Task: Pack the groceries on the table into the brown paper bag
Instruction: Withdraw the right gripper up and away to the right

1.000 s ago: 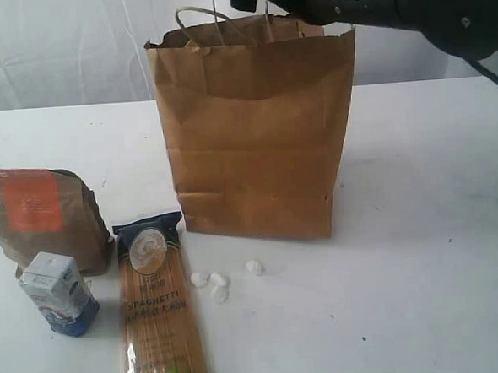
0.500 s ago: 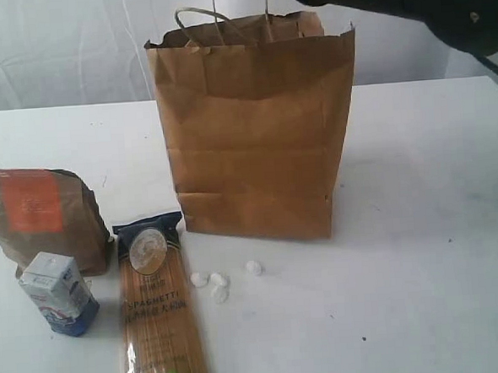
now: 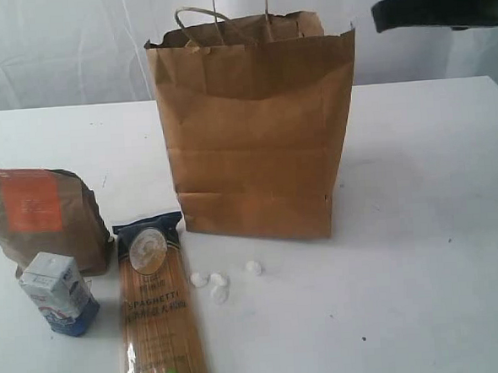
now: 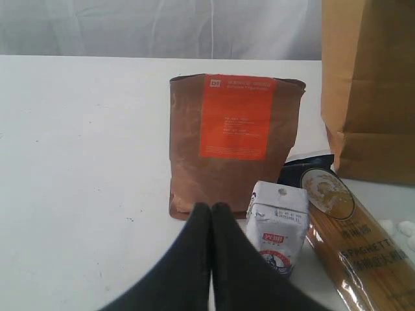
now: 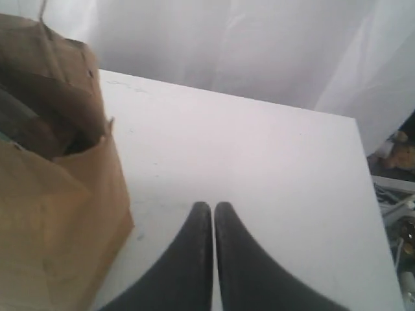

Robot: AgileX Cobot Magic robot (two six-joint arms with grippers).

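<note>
Right gripper [image 5: 213, 208] aloft, jaws together

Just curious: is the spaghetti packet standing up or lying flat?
Lying flat: the spaghetti packet stretches lengthwise across the white table.

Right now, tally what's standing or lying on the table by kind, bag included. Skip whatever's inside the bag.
brown paper bag: 1
brown pouch with orange label: 1
blue-white carton: 1
spaghetti packet: 1
small white lumps: 4
Total: 8
</note>
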